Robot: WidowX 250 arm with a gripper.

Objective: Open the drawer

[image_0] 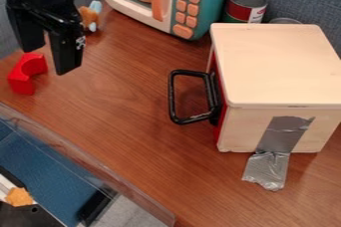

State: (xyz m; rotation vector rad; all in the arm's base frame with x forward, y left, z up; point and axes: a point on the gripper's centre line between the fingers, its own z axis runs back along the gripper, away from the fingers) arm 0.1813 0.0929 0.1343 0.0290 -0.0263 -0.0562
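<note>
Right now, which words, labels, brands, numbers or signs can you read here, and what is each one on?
None can be read with certainty:
Toy microwave: characters on its small display, too small to read.
Red, white and green can: print on the label, too small to read.
Black gripper: white marks on one finger, too small to read.
Wooden drawer box: no lettering on the sides in sight.

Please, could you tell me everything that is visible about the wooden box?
The box stands upright on the table. It looks like pale, plain wood, with a flat, round-cornered top. Its left side has a red drawer front, and the drawer looks shut. A black handle, a rectangular loop, juts out to the left. Silver tape runs down the near side and onto the table.
</note>
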